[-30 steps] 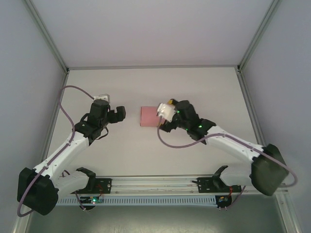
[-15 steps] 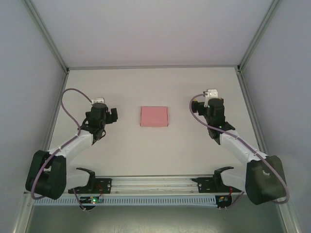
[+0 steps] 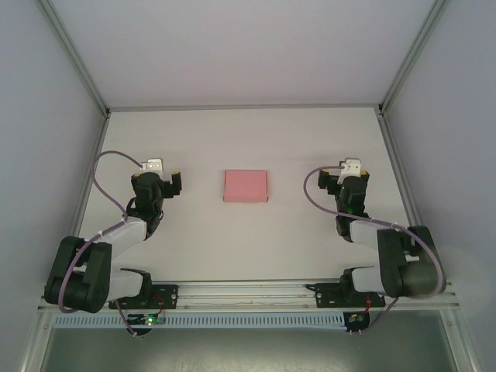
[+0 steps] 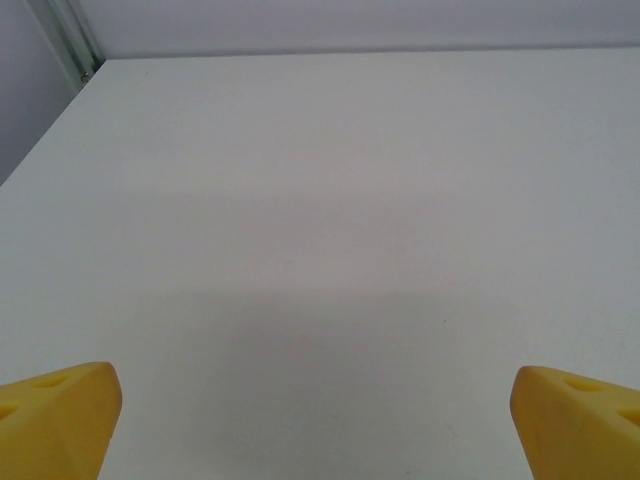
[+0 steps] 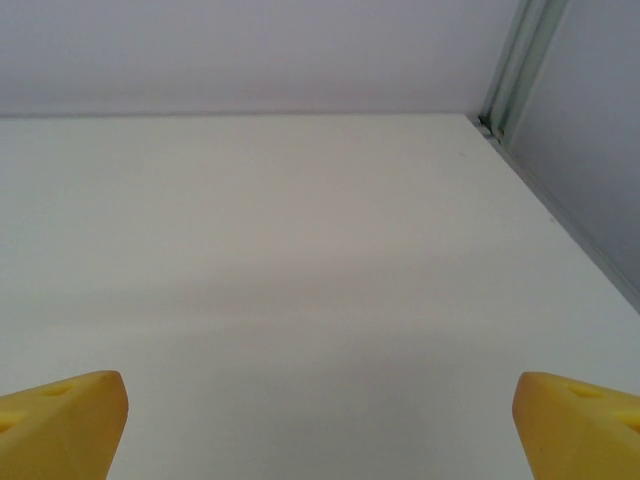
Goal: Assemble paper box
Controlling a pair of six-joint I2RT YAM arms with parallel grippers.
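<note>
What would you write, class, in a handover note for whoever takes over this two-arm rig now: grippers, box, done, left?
Small flat rectangular pink card box: lies on the white table, untouched.
Left gripper: fingers open, empty, left of the box, apart from it.
Right gripper: fingers open, empty, right of the box, apart from it.
Done: box looks folded shut.
Left: check the flaps; from above it cannot be told whether they are tucked.
</note>
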